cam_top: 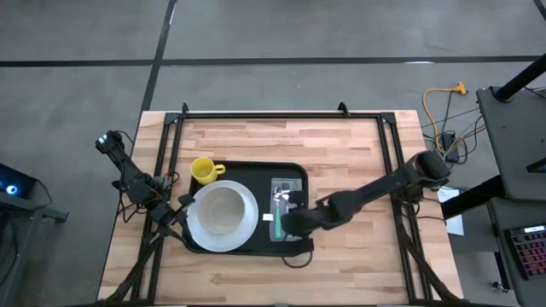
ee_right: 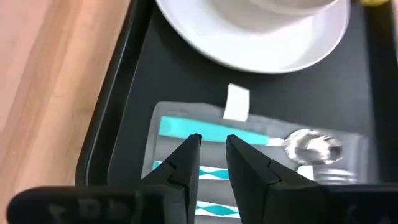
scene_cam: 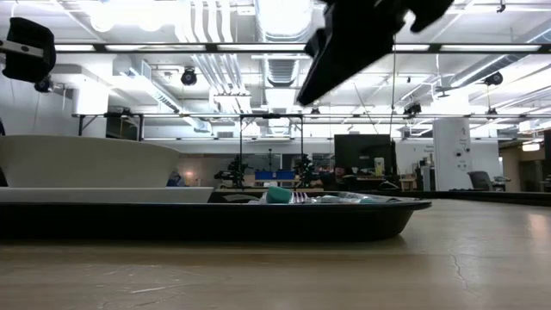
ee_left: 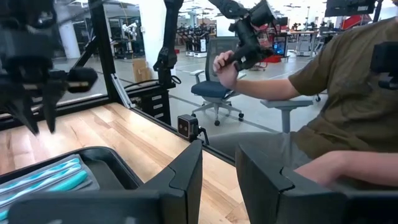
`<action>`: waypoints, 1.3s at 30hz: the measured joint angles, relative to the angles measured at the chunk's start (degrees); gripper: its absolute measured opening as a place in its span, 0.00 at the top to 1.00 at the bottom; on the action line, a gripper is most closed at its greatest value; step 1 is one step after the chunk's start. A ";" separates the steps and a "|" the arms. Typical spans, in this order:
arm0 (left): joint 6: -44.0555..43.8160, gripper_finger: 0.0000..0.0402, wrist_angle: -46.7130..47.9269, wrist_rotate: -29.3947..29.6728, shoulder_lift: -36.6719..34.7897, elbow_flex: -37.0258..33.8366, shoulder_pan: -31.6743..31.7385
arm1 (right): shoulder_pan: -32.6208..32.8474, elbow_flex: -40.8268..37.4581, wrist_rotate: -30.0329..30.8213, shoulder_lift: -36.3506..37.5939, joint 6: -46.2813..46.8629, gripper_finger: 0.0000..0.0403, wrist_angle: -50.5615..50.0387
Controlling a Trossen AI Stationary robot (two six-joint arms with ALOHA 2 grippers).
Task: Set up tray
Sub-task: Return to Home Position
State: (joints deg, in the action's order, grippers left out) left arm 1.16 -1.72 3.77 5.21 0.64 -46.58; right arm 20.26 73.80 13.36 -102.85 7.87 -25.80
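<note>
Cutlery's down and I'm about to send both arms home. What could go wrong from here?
1. The right end effector hangs right above the blue cutlery on the gray napkin; dipping while withdrawing may knock the pieces askew.
2. The left end effector sits close beside the white plate at the left end of the tray; swinging inward might nudge the plate.
3. A person sits near the edge of the table, so wide sweeps look risky.

Overhead light is even; table [cam_top: 341, 145] bright, shadows soft. Low view: ceiling lamps [scene_cam: 280, 15] flare at 12 o'clock, tray [scene_cam: 215, 222] wall backlit, near black. Mild sheen on spoon bowl [ee_right: 309, 146].
</note>
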 joint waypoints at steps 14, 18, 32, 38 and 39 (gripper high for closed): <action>0.00 0.80 0.00 0.00 0.02 0.00 -0.01 | -4.55 -28.81 -10.31 24.07 -13.43 0.79 24.49; 0.01 0.80 0.00 -0.02 0.02 0.00 -0.01 | -6.09 -38.58 -10.38 31.54 -14.39 0.80 32.88; 0.01 0.80 0.00 -0.02 0.02 0.00 -0.01 | -6.41 -52.98 -19.86 54.74 -26.06 0.81 40.26; 0.01 0.80 0.00 0.00 0.02 0.00 -0.01 | -7.58 -56.89 -19.42 62.28 -27.40 0.80 42.18; -0.01 0.80 0.00 0.00 0.02 0.00 0.01 | -7.78 -57.62 -19.38 63.87 -27.49 0.80 42.19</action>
State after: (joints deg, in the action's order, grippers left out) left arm 1.15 -1.72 3.77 5.23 0.64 -46.57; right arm 12.48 16.18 -6.02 -38.98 -19.63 16.38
